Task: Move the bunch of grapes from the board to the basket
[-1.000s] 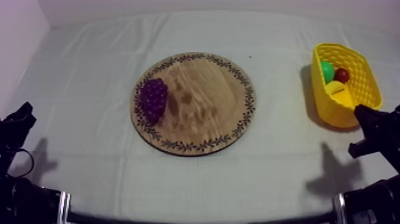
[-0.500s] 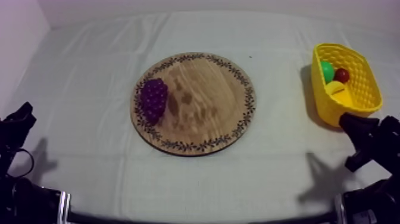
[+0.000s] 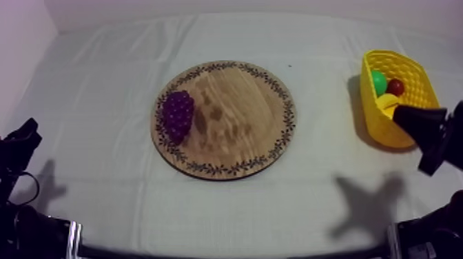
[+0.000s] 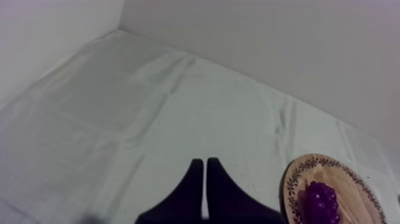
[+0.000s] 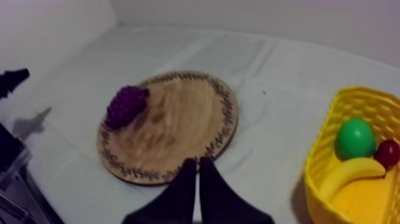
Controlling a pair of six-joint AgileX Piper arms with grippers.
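Right gripper point(image 3: 408, 116) is the one thing that has moved: a second ago it sat low at the table's point(image 3: 103, 83) right edge; now it is lifted, and from above its tip overlaps the near rim of the yellow basket point(image 3: 413, 72); its shadow point(image 3: 368, 203) on the cloth has slid left and spread. Its fingers lie together as a narrow wedge, holding nothing (right wrist view looks out over them toward the board).

Left gripper point(image 3: 27, 131) has not stirred; low at the left edge, fingers likewise pressed together and empty.

Bunch of grapes point(image 3: 178, 115) is where it was: on the left part of the wooden board point(image 3: 241, 117), just inside the patterned rim, untouched. Board and basket unchanged; basket at the table's right side, well apart from the board, already holding a banana point(image 5: 351, 174), a green fruit point(image 5: 355, 138) and a small red fruit point(image 5: 388, 153).

Reading: the right arm appears to be starting its reach; the pick itself is not yet begun. The grapes sit on the side of the board far from this arm, so it must cross most of the board; fingers must open before they come down over the bunch. The basket has free room at its near end for the drop.
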